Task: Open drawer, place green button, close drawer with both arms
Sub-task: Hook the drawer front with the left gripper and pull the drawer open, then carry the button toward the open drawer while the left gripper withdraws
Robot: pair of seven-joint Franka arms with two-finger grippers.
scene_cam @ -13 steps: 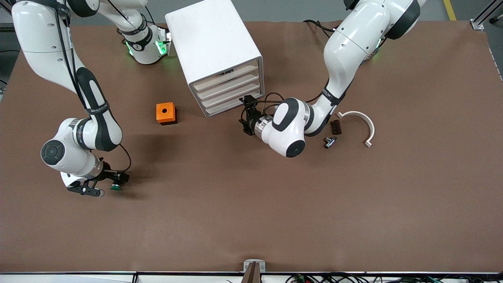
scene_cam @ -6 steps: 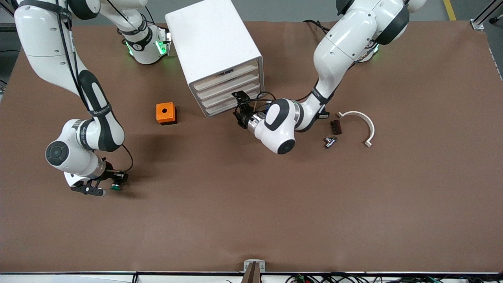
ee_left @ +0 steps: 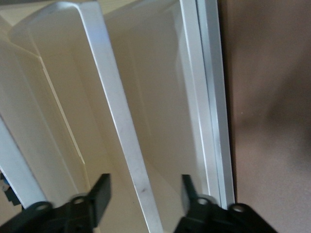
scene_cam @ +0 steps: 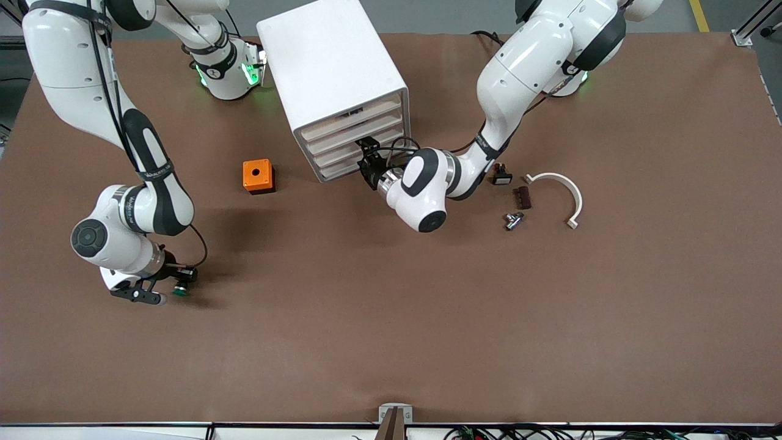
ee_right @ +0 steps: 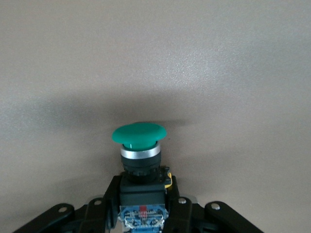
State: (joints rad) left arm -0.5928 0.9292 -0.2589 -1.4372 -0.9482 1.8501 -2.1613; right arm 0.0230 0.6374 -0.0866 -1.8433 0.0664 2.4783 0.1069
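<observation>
Two hands: right hand gripping button, left hand astride drawer front

The button, green domed cap on a black blocky body, is held in the right gripper's jaws just above the worktop. The drawer, second from bottom of four pale shallow ones in the white cabinet, is shut.

Brown tabletop fills view, matte, evenly lit. Grey floor along top edge; yellow floor line and metal frame at corner.
</observation>
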